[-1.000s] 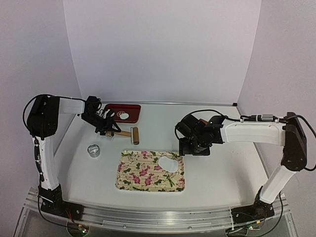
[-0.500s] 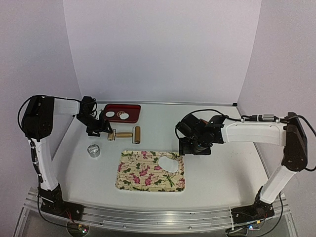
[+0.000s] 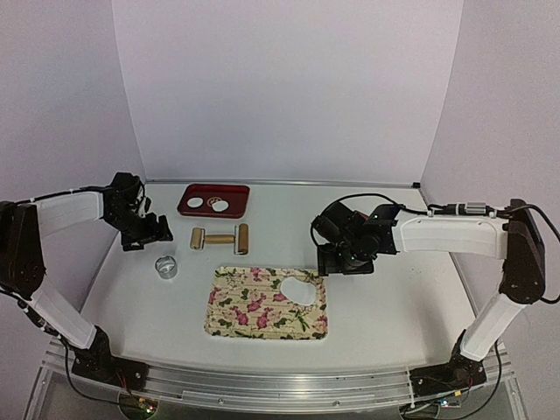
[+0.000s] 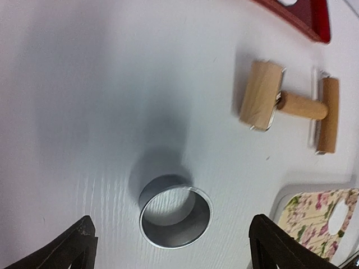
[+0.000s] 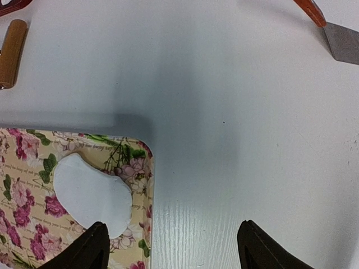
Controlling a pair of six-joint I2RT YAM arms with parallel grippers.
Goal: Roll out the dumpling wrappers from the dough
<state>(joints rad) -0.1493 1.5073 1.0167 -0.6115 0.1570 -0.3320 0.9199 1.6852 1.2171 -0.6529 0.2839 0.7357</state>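
Two dumpling wrappers, small white discs (image 3: 194,203) (image 3: 220,206), lie in the red tray (image 3: 236,194) at the back. The flat white leftover dough (image 3: 302,289) lies on the floral tray (image 3: 254,306); it also shows in the right wrist view (image 5: 92,193). The metal ring cutter (image 3: 166,267) (image 4: 175,217) stands on the table. The wooden roller (image 3: 219,238) (image 4: 289,105) lies beside the red tray. My left gripper (image 3: 150,230) (image 4: 176,252) is open and empty above the ring cutter. My right gripper (image 3: 346,261) (image 5: 174,249) is open and empty over the floral tray's far right corner (image 5: 143,162).
A spatula with an orange handle (image 5: 336,39) lies on the table beyond my right gripper. The red tray's corner (image 4: 303,17) and the floral tray's edge (image 4: 320,216) show in the left wrist view. White walls close in the table at the back and sides.
My left gripper has drawn back to the left, away from the red tray and the roller. Both discs in the red tray now show. The right arm has not moved.
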